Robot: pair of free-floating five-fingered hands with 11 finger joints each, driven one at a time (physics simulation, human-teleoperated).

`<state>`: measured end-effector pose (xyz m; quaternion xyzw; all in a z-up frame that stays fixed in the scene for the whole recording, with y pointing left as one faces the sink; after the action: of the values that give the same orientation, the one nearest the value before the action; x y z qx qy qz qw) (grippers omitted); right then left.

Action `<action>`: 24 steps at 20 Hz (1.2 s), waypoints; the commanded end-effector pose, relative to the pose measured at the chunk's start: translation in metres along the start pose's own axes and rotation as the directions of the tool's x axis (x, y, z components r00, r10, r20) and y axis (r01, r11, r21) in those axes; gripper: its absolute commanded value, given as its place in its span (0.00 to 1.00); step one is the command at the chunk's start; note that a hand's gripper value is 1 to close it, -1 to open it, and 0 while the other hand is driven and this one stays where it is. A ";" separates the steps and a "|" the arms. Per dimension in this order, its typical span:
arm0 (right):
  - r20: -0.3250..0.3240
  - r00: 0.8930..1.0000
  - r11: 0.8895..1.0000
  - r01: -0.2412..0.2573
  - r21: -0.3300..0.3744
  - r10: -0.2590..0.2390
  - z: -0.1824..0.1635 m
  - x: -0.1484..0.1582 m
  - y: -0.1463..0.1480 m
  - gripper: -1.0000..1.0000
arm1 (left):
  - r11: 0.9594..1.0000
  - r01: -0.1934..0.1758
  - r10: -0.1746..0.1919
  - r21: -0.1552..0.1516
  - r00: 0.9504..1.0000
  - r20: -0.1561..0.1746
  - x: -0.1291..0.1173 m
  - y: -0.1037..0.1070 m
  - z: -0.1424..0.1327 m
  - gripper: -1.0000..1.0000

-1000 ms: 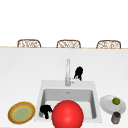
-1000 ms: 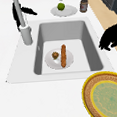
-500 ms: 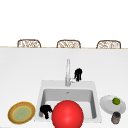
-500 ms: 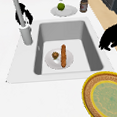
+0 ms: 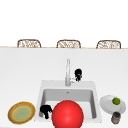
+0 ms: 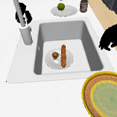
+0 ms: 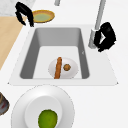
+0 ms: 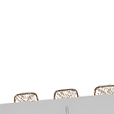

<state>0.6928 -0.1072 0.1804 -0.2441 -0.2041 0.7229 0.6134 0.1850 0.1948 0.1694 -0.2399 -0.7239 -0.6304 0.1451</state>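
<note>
My right hand (image 5: 78, 74) hovers just right of the faucet (image 5: 67, 72), fingers curled round its small side handle. The left side view puts this hand (image 6: 23, 15) behind the spout, and in the right side view the hand (image 7: 106, 36) sits against the faucet base. My left hand (image 5: 45, 111) hangs over the sink's front left rim (image 5: 40, 100) with drooping, relaxed fingers and holds nothing; the hand (image 6: 112, 38) shows again from the left side. In the basin a white plate (image 6: 69, 61) carries a long brown sausage (image 6: 63, 55) and a small brown ball (image 6: 55, 55).
A large red ball (image 5: 67, 115) covers the sink's front edge. A yellow-rimmed green plate (image 5: 21, 113) lies on the counter to the left. To the right sit a white plate (image 5: 107, 105) with a lime (image 5: 116, 101) and a dark jar (image 5: 115, 117). Three wicker chair backs (image 5: 68, 43) stand behind.
</note>
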 end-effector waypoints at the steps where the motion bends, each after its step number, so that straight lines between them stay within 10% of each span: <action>1: 0.003 0.999 0.999 -0.041 0.014 0.041 0.020 0.022 -0.014 1.00 | 1.000 0.000 0.000 0.000 1.000 0.000 0.000 0.000 0.000 0.50; 7: -0.076 0.988 0.990 -0.130 0.058 0.135 0.028 0.035 -0.022 1.00 | 1.000 0.000 0.000 0.000 1.000 0.000 0.000 0.000 0.000 0.50; 10: -0.183 0.960 0.977 -0.207 0.056 0.213 0.029 0.051 -0.022 1.00 | 1.000 0.000 0.000 0.000 1.000 0.000 0.000 0.000 0.000 0.50; 14: -0.315 0.890 0.943 -0.329 0.058 0.330 0.029 0.069 -0.019 1.00 | 1.000 0.000 0.000 0.000 1.000 0.000 0.000 0.000 0.000 0.50; 18: -0.422 0.797 0.895 -0.436 0.094 0.432 0.027 0.084 -0.013 1.00 | 1.000 0.000 0.000 0.000 1.000 0.000 0.000 0.000 0.000 0.50; 21: -0.505 0.709 0.855 -0.504 0.125 0.492 0.024 0.096 -0.009 1.00 | 1.000 0.000 0.000 0.000 1.000 0.000 0.000 0.000 0.000 0.50; 24: -0.536 0.691 0.855 -0.502 0.127 0.485 0.024 0.097 -0.009 1.00 | 1.000 0.000 0.000 0.000 1.000 0.000 0.000 0.000 0.000 0.50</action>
<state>0.6720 -0.0294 0.1754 -0.5181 0.0486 0.7248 0.4515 0.1850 0.1948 0.1694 -0.2399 -0.7239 -0.6304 0.1451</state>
